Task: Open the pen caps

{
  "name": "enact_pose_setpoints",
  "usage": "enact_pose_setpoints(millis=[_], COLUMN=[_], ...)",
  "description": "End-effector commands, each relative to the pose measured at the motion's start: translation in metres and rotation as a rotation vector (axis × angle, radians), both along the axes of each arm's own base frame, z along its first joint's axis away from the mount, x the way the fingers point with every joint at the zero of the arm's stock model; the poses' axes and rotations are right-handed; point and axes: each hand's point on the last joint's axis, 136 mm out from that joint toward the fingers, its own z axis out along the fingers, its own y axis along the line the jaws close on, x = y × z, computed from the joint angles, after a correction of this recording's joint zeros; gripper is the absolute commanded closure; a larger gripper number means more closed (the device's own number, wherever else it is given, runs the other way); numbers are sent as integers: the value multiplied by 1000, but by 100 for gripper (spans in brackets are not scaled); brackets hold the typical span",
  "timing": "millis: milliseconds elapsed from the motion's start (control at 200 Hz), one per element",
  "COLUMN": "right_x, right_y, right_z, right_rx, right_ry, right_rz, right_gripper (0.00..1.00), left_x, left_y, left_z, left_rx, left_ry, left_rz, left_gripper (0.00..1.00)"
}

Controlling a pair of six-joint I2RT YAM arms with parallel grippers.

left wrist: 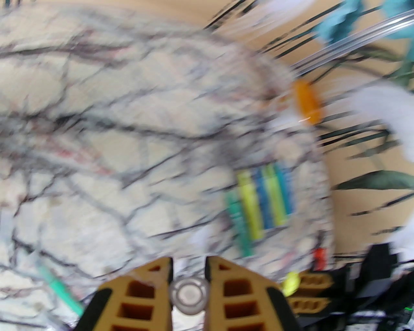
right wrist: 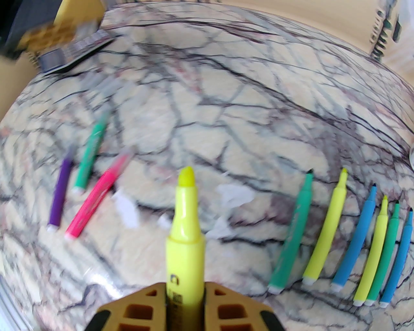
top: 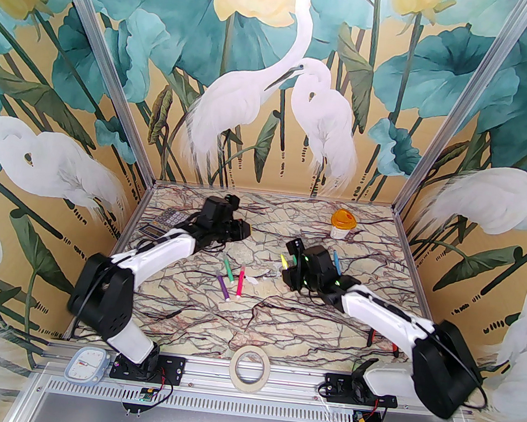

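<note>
My right gripper is shut on a yellow pen whose bare tip points away from the wrist; it also shows from above. My left gripper is shut on a clear pen cap, seen end-on, and hovers left of the right gripper over the far table. Several uncapped green, yellow and blue pens lie in a row. Purple, green and pink pens lie apart, far ends blurred. Loose white scraps rest between the groups.
An orange-lidded jar stands at the back right and a calculator at the back left. A tape roll sits on the front rail, and a tool with red-and-black handles lies under the right arm.
</note>
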Motion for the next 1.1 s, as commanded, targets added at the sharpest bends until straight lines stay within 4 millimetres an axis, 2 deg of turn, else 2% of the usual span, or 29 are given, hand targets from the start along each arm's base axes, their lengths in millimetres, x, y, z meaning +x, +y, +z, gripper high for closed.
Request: enact_pose_setpoints(millis=[0,160,430,780,965,1095], right_x=[19,35,57,63,64,63], right_y=[-12,-19,-10,-2,0,0], right_z=[-8,-21,-36,-55,-65,-71], right_rx=[-48,-98,-104,-105,-113,-123], right_ry=[27,50,103,152,181,196], right_rz=[-106,-183,-237,-243,-242,-244], right_gripper=[100,100,100,97,94,93], left_x=[-8,-3,4,13,18,20], left_y=[23,25,29,25,25,23], left_z=[-37,-55,-79,-101,-105,-113], left_rx=[198,250,320,362,371,378], left_ry=[109,152,207,233,234,251], left_rz=[28,34,43,9,11,2], left_gripper=[100,100,100,96,88,86])
